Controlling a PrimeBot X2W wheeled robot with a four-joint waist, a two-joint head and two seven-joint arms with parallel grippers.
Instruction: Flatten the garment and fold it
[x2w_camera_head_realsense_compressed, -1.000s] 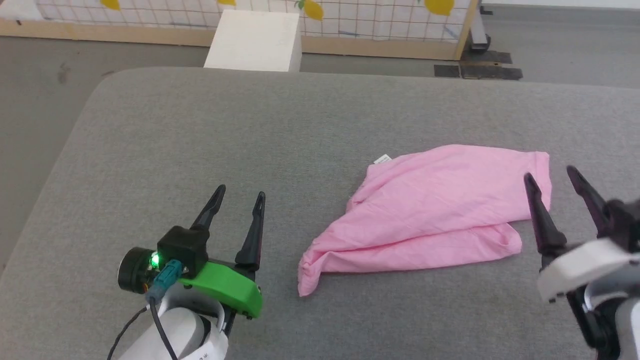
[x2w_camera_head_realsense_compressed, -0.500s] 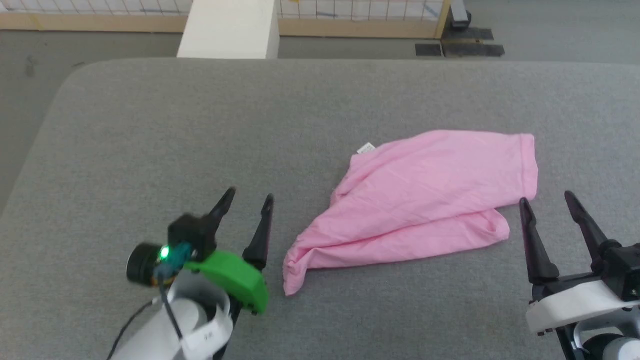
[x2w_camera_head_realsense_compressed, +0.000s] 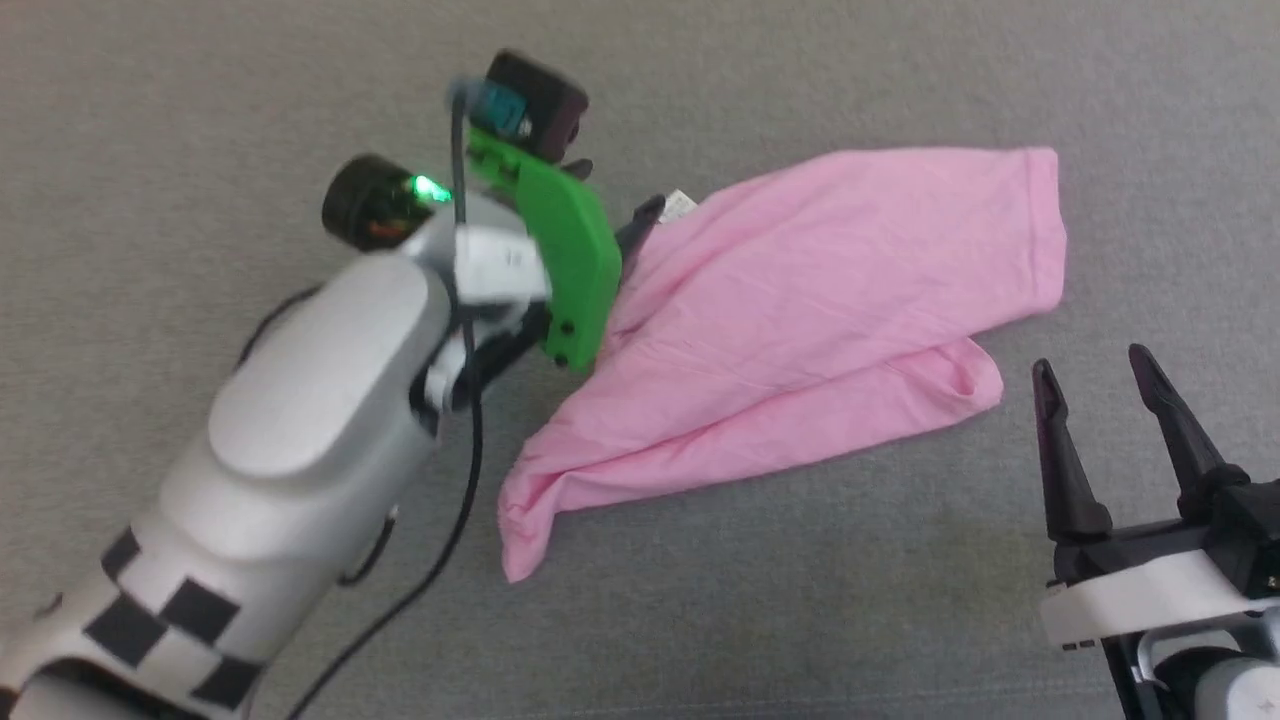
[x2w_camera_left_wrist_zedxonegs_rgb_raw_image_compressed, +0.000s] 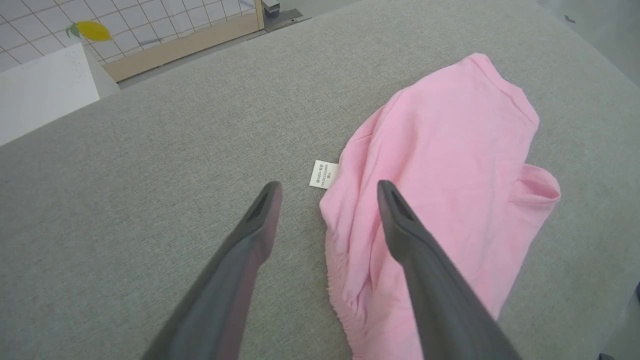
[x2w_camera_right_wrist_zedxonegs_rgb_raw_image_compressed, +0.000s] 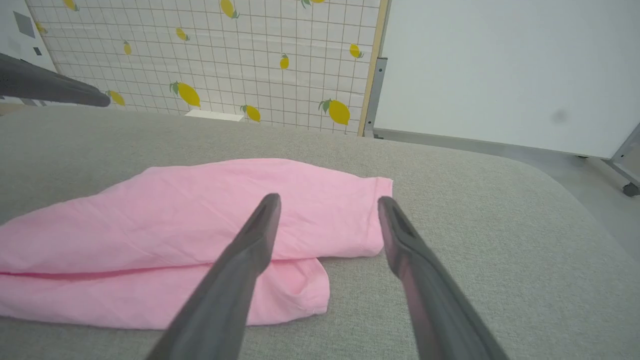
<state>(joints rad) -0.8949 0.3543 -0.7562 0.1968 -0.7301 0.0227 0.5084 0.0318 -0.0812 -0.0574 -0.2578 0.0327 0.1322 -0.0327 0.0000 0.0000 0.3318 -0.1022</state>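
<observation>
At the near right, the right jaws stand spread and hold nothing, their dark fingers (x2w_camera_head_realsense_compressed: 1062, 460) pointing away over the bare grey surface (x2w_camera_head_realsense_compressed: 200, 120). The garment (x2w_camera_head_realsense_compressed: 800, 320) lies just beyond and to the left of them, apart from the tips. It is crumpled into a long wedge, with its long axis running from a narrow tip at the near left to a broad hemmed end at the far right. A lower layer pokes out along the near edge, and its right end is the part closest to the right jaws. In the right wrist view that end and the hem corner above it sit just past the fingertips, so a reach well down, forward and a little left would likely meet them. Farther off, at the garment's far-left corner, the left jaws are also spread and empty. In the left wrist view they straddle the cloth's edge: one finger (x2w_camera_left_wrist_zedxonegs_rgb_raw_image_compressed: 415, 260) is over pink fabric, the other is over bare surface, and the white tag (x2w_camera_left_wrist_zedxonegs_rgb_raw_image_compressed: 324, 174) lies just past the gap between the tips. Whether they touch the cloth I cannot tell. The left jaws look nearer to a hold, probably coming in at a slant on that tag corner.
</observation>
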